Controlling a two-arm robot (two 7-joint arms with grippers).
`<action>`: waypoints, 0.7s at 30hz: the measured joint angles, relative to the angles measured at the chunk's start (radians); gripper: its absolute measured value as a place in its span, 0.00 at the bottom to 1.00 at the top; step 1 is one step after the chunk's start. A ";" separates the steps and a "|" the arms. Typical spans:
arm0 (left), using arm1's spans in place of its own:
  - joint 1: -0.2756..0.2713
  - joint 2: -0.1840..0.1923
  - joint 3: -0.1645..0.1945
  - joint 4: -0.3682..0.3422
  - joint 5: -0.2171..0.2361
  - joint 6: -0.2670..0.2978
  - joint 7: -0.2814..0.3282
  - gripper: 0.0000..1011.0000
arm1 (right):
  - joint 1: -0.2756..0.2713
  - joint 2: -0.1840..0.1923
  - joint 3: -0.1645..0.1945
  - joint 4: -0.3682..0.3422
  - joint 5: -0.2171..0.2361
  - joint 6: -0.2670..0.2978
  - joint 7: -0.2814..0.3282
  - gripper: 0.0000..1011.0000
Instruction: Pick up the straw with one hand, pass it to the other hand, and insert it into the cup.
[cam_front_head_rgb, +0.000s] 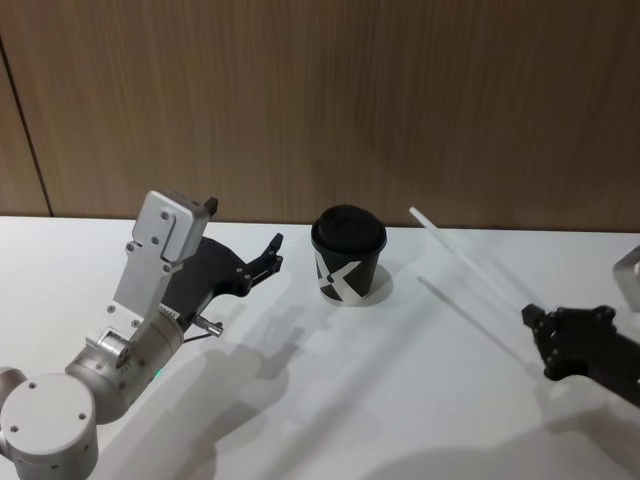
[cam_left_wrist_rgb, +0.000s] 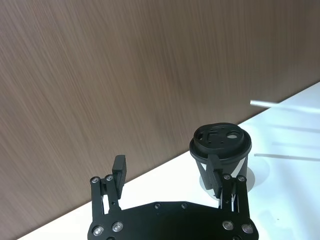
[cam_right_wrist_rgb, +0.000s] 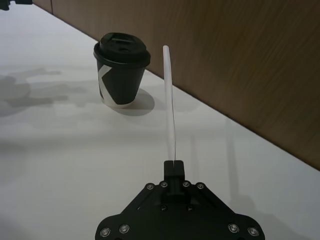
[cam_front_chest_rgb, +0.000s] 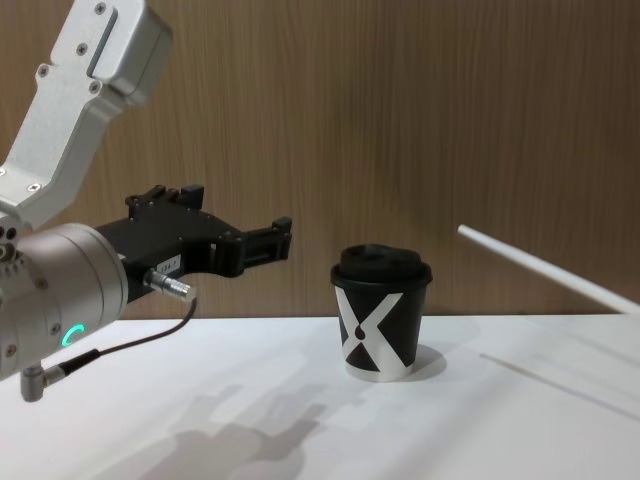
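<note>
**Holding the straw aloft, right of the cup**

Pinched at its lower end, the white straw (cam_right_wrist_rgb: 170, 100) slants up off the white tabletop (cam_front_head_rgb: 330, 400), its free tip toward the wood-panelled wall (cam_front_head_rgb: 400, 90). The right end effector (cam_right_wrist_rgb: 174, 167) grips it, fingers closed tight. The lidded black paper cup (cam_front_head_rgb: 348, 258) stands well apart to its left. Beyond the cup, the left end effector (cam_left_wrist_rgb: 166, 170) hovers, fingers spread wide and empty.

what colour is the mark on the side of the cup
White: a big X-like mark on the black cup, clearest in the chest view.
</note>
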 joint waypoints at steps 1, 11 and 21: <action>0.000 0.000 0.000 0.000 0.000 0.000 0.000 0.99 | 0.006 0.010 0.002 0.003 -0.001 -0.012 0.007 0.00; 0.000 0.000 0.000 0.000 0.000 0.000 0.000 0.99 | 0.045 0.063 0.010 0.024 -0.002 -0.095 0.054 0.00; 0.000 0.000 0.000 0.000 0.000 0.000 0.000 0.99 | 0.085 0.094 0.006 0.037 0.013 -0.169 0.106 0.00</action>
